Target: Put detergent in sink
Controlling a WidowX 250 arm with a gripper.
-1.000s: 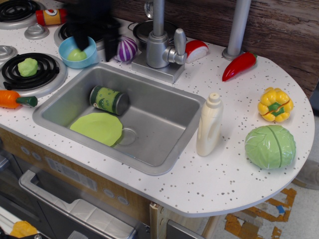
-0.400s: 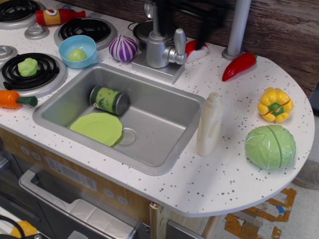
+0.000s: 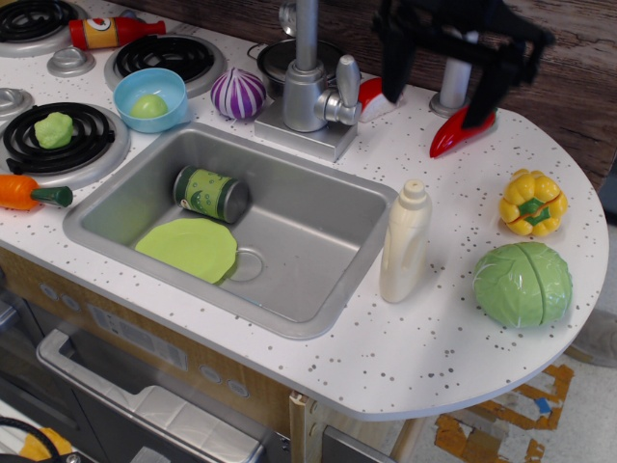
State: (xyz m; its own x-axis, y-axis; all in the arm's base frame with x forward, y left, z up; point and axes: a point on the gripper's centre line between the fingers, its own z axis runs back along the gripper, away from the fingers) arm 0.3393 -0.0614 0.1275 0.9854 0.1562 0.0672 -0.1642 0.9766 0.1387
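Observation:
The detergent (image 3: pixel 405 242), a plain cream-white bottle with a narrow neck, stands upright on the speckled counter just right of the sink's right rim. The sink (image 3: pixel 318 222) is a grey metal basin holding a green-labelled can (image 3: pixel 211 193) and a flat green plate (image 3: pixel 190 248) beside the drain. My black gripper (image 3: pixel 441 92) hangs open at the back of the counter, above and behind the bottle, its two fingers wide apart and holding nothing. It stands well clear of the bottle.
A faucet (image 3: pixel 310 82) stands behind the sink. A red pepper (image 3: pixel 461 129), a yellow pepper (image 3: pixel 531 202) and a green cabbage (image 3: pixel 523 283) lie right of the bottle. A purple onion (image 3: pixel 238 95), a blue bowl (image 3: pixel 150 99), a ketchup bottle (image 3: pixel 111 32) and burners lie left.
My gripper has swept right along the back of the counter, from above the blue bowl past the faucet to above the red pepper. The bottle and the other things have not moved.

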